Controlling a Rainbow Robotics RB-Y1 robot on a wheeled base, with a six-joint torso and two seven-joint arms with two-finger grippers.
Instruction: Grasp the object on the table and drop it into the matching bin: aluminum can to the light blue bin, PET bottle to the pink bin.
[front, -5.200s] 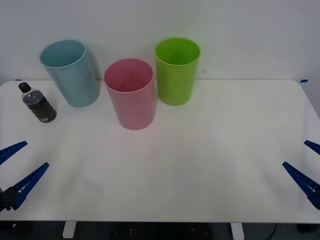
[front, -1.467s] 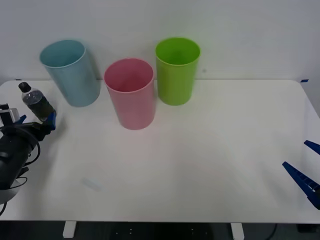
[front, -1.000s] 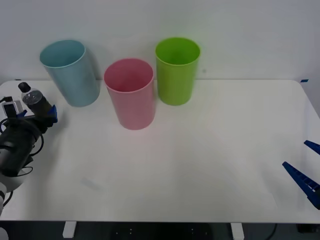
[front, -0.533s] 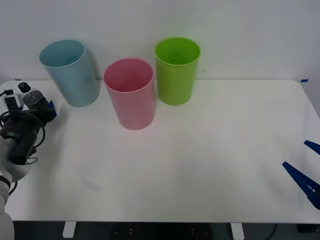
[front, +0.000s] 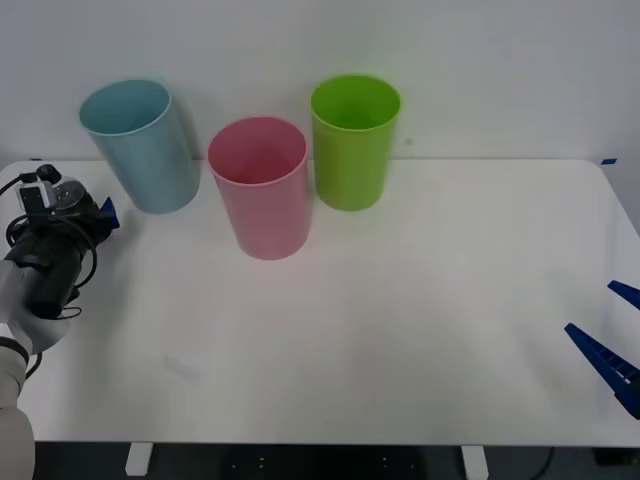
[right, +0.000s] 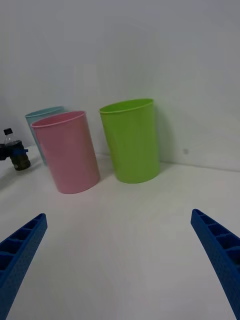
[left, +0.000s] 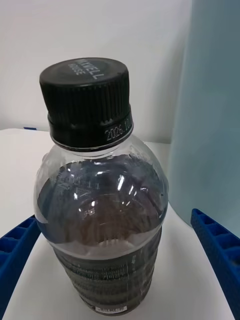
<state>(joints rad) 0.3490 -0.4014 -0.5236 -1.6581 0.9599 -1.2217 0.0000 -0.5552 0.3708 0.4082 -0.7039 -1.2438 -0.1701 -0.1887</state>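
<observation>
Left hand (left: 117, 270) straddles the upright PET bottle (left: 100, 210), fingers spread wide, not yet clenched.

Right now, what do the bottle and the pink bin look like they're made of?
The bottle: clear plastic, apparently, glossy with highlights, and a ribbed matte black cap. The pink bin: likely smooth opaque plastic with a soft, even sheen.

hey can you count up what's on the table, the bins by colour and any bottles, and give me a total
Light blue bin: 1
Pink bin: 1
Green bin: 1
Bottle: 1
Total: 4
</observation>
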